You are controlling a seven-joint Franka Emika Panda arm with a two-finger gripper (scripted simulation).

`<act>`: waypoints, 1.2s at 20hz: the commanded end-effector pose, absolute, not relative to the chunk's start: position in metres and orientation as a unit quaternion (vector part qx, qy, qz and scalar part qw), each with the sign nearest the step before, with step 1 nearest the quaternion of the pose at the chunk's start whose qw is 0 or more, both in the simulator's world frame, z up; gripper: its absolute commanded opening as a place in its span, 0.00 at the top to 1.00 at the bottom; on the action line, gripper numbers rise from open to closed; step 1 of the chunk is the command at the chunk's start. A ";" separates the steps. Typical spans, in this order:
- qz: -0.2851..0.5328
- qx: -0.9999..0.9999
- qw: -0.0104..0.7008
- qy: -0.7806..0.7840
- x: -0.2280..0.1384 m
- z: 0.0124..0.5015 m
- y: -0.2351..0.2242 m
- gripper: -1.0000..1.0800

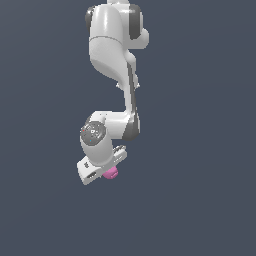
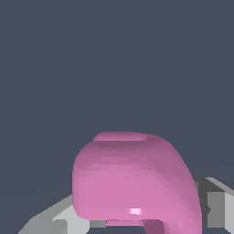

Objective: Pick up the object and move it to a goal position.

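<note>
1. A white robot arm (image 1: 117,60) reaches down over a plain dark grey surface (image 1: 200,150).
2. Its gripper (image 1: 107,172) is closed around the pink lumpy object (image 1: 111,173).
3. In the wrist view, the object (image 2: 132,183) sits between grey fingers (image 2: 215,201).

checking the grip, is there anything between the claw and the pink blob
Nothing shows between them. In the wrist view the pink blob sits right up against the claw, a grey finger at its side.
</note>
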State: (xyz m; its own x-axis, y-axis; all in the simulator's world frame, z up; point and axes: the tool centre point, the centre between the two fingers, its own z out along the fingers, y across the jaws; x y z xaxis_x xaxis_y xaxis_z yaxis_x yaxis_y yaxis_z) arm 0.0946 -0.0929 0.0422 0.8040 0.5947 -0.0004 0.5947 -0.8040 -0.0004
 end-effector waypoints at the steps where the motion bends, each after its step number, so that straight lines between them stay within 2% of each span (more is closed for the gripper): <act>1: 0.000 -0.950 0.000 -0.313 0.095 0.042 -0.093 1.00; 12: 0.000 -0.950 0.000 -0.313 0.096 0.046 -0.091 1.00; 24: 0.000 -0.950 0.000 -0.313 0.112 0.086 -0.072 1.00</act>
